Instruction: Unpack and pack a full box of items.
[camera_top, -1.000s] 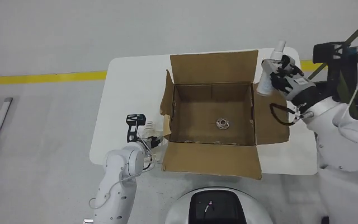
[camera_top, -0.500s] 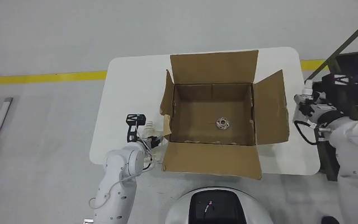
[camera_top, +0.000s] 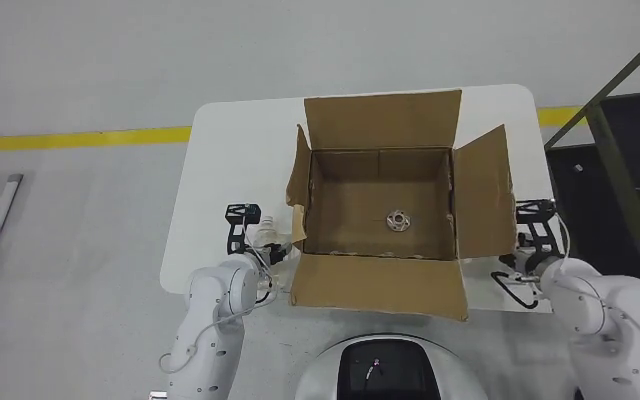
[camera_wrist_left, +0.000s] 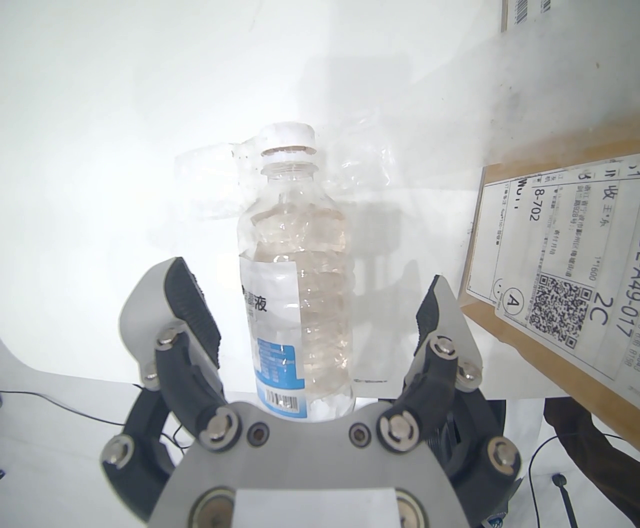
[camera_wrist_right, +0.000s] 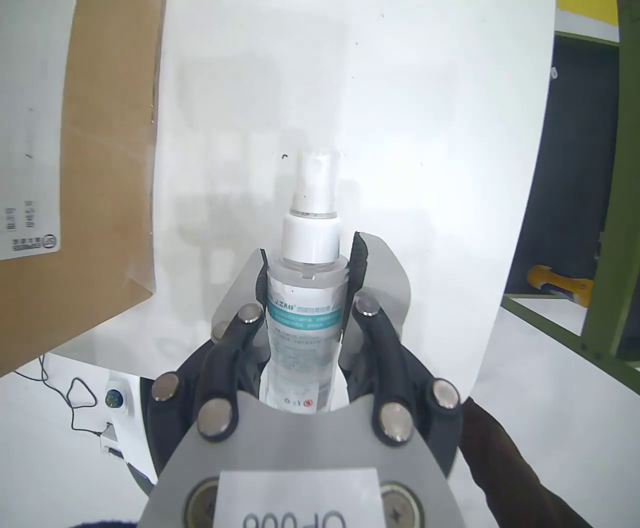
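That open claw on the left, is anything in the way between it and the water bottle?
Nothing visible is in the way. The left gripper has its jaws open on either side of the water bottle, with a bare gap on each side. The cardboard box lies off to one side.

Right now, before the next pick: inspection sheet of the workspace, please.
Surface: white table, rounded corners.
Job's things: cardboard box open, flaps out, one small metal ring on its floor; water bottle beside the box; spray bottle gripped.
Clutter: crumpled clear film beyond the water bottle.
Grippers: left gripper open, fingers either side of the water bottle with gaps showing; right gripper shut on the spray bottle, over the table beside a box flap.
Cables: thin black cable below the table edge; cable loop at the right wrist.
Surroundings: yellow floor line; green-framed rack.
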